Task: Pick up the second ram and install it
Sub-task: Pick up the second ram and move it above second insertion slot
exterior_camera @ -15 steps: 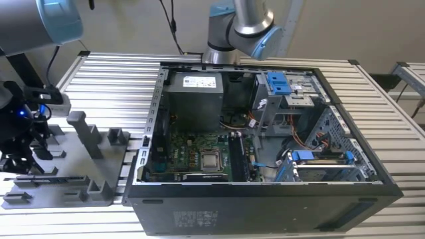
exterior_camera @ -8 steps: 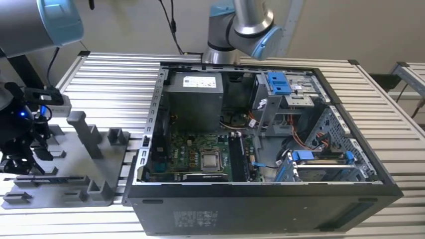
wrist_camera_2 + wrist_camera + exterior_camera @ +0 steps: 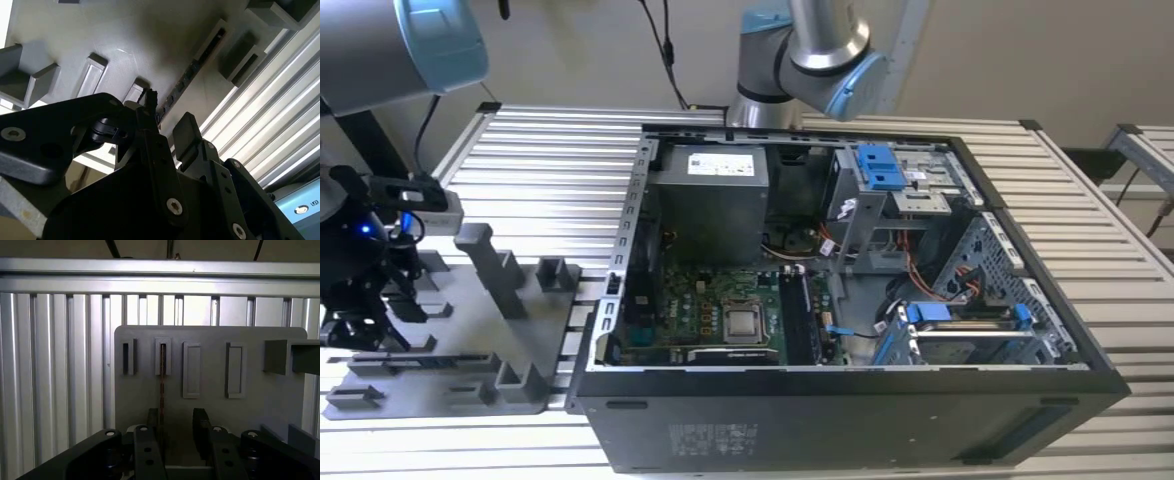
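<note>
The second ram [image 3: 162,375] stands on edge in a slot of the grey fixture plate [image 3: 260,400], showing as a thin dark strip. In the second wrist view the ram [image 3: 197,67] runs along the plate toward my fingers. My gripper [image 3: 176,424] is open and straddles the ram's near end, one finger [image 3: 152,421] close beside it and the other finger [image 3: 200,422] a gap away. In the exterior view the gripper [image 3: 367,320] hangs low over the plate at the exterior view's left, just above the ram [image 3: 420,357].
An open computer case [image 3: 1067,340] lies at the exterior view's right, its motherboard [image 3: 707,310] facing up with dark memory slots [image 3: 797,315]. Upright posts [image 3: 494,268] rise from the fixture plate. The slatted aluminium table [image 3: 560,150] surrounds both. The arm's base [image 3: 794,50] stands behind the case.
</note>
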`<state>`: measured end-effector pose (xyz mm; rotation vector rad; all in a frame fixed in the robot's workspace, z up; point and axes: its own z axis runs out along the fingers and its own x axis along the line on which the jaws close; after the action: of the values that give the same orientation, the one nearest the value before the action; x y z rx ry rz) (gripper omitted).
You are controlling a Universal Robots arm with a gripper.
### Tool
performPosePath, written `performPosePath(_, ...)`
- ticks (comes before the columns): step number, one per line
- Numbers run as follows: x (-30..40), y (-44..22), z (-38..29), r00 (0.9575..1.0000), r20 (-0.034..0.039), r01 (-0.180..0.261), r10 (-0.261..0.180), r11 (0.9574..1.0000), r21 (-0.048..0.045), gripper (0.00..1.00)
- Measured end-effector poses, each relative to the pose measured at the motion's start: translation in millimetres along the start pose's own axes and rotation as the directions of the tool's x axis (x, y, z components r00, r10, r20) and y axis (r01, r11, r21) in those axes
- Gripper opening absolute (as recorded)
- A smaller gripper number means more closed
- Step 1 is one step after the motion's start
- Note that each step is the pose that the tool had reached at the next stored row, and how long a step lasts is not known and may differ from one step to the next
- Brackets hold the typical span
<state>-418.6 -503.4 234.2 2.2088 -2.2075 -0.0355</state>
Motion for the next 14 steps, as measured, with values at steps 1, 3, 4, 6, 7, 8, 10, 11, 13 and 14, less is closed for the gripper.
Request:
performPosePath(1, 0.0, 0.0, 0.3, 1.0000, 0.0000, 0.000, 0.000, 1.0000, 0.0000, 0.42)
performPosePath(3, 0.0, -0.1, 2.1, 1.0000, -0.0009, 0.000, 0.000, 1.0000, 0.0003, 0.42)
performPosePath(4, 0.0, -0.1, 3.4, 1.0000, -0.0015, 0.000, 0.000, 1.0000, 0.0000, 0.42)
performPosePath(6, 0.0, -0.2, 6.8, 1.0000, -0.0017, 0.000, 0.000, 1.0000, 0.0004, 0.42)
performPosePath(7, 0.0, -0.2, 8.4, 1.0000, -0.0017, 0.001, -0.001, 1.0000, 0.0006, 0.42)
performPosePath(8, 0.2, -0.2, 9.7, 1.0000, -0.0017, 0.002, -0.002, 1.0000, 0.0006, 0.42)
performPosePath(10, 1.2, -0.2, 12.7, 1.0000, -0.0018, 0.003, -0.003, 1.0000, 0.0013, 0.42)
performPosePath(11, 1.9, -0.2, 14.4, 1.0000, -0.0020, 0.004, -0.004, 1.0000, 0.0013, 0.42)
performPosePath(13, 4.0, -0.2, 17.6, 1.0000, -0.0019, 0.006, -0.006, 1.0000, 0.0015, 0.42)
performPosePath(14, 4.8, 0.1, 18.9, 1.0000, -0.0019, 0.006, -0.006, 1.0000, 0.0016, 0.42)
